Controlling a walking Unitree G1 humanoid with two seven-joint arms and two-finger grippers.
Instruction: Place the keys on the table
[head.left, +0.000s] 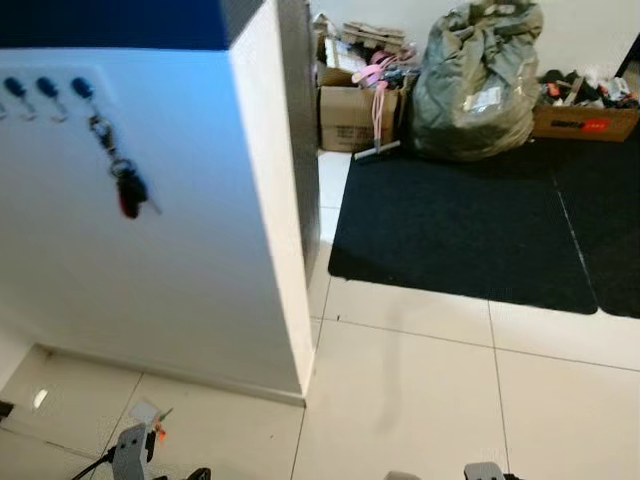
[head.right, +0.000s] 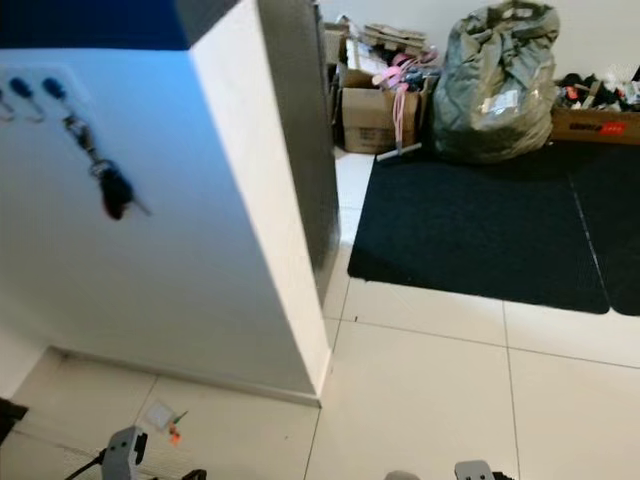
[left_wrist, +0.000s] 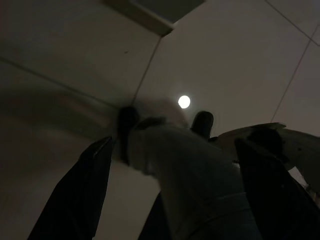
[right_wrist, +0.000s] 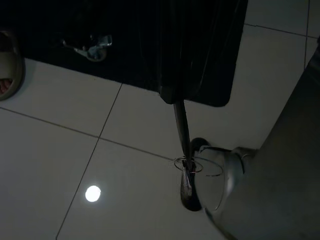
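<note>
The keys (head.left: 128, 190), a dark bunch with a red fob on a short chain, hang from the rightmost of three blue hooks (head.left: 82, 88) on the white wall at the left. Both arms hang low by my legs, far below the keys. In the left wrist view my left gripper (left_wrist: 170, 200) is open, its two black fingers (left_wrist: 75, 200) spread wide over the tiled floor with nothing held. In the dark right wrist view my right gripper (right_wrist: 186, 195) hangs shut over the tiles, holding a thin black strap with key rings at its end.
The wall ends in a corner (head.left: 285, 230) just ahead. Beyond it lies a black mat (head.left: 460, 220) on pale tiles. A grey-green bag (head.left: 475, 85) and cardboard boxes (head.left: 355, 115) with clutter stand along the far wall. A small scrap (head.left: 150, 415) lies at the wall's foot.
</note>
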